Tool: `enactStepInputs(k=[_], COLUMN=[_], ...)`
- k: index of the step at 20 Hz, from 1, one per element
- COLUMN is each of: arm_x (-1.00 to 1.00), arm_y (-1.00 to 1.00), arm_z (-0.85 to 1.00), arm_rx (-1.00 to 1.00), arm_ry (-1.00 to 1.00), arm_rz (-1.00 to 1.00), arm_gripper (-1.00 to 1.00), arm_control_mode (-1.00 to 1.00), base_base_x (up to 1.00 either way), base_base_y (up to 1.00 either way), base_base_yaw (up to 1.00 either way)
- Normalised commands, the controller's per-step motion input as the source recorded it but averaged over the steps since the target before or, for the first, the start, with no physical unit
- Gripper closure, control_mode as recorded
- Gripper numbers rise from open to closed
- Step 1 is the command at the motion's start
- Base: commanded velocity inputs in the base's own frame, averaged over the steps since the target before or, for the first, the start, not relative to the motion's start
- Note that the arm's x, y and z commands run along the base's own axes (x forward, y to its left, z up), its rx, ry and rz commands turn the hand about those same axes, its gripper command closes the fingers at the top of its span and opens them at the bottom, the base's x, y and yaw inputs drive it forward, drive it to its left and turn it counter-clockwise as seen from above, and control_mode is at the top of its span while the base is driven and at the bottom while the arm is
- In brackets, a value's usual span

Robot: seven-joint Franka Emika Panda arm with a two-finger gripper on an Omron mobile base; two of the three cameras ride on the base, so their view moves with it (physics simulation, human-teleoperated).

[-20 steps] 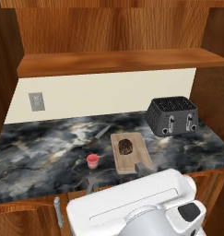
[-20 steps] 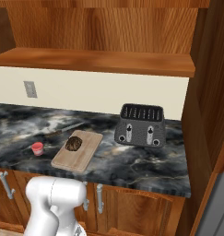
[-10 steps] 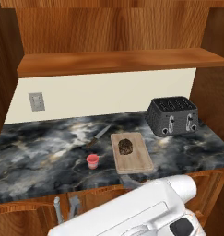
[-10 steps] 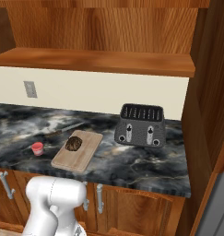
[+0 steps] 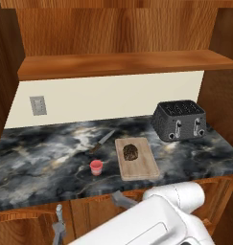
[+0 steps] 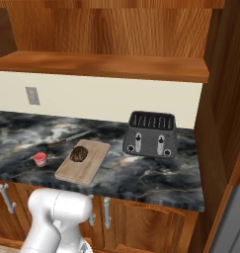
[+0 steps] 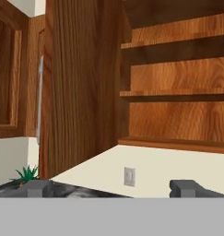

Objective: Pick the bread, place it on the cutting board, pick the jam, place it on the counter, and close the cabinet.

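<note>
Gripper [image 7: 111, 188] tips spread wide, empty, at bottom of hand view, facing open cabinet [image 7: 81, 87] door left of centre. Bread [image 5: 130, 151] on board [image 5: 142, 167], centre frame. Jam [image 5: 96, 167] left of board on counter [image 5: 36, 158].

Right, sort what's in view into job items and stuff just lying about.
Job items: bread on the cutting board; jam on the counter; cabinet door standing open.

Lying about: toaster; knife; wall outlet; small green plant.
</note>
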Motion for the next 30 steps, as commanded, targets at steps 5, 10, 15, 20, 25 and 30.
enactStepInputs(k=[5, 10, 15, 20, 25, 30], arm_x=[0.0, 0.0, 0.0, 0.0, 0.05, 0.15], arm_y=[0.19, 0.25, 0.26, 0.22, 0.29, 0.31], arm_z=[0.11, 0.0, 0.0, 0.0, 0.0, 0.0], arm_rx=[0.0, 0.0, 0.0, 0.0, 0.0, 0.0], arm_ry=[0.0, 0.0, 0.0, 0.0, 0.0, 0.0], arm_rz=[0.0, 0.0, 0.0, 0.0, 0.0, 0.0], arm_gripper=[-1.0, -1.0, -1.0, -1.0, -1.0, -1.0], arm_control_mode=[-1.0, -1.0, -1.0, -1.0, -1.0, -1.0], base_base_x=[0.0, 0.0, 0.0, 0.0, 0.0, 0.0], base_base_y=[0.0, 0.0, 0.0, 0.0, 0.0, 0.0], base_base_yaw=[0.0, 0.0, 0.0, 0.0, 0.0, 0.0])
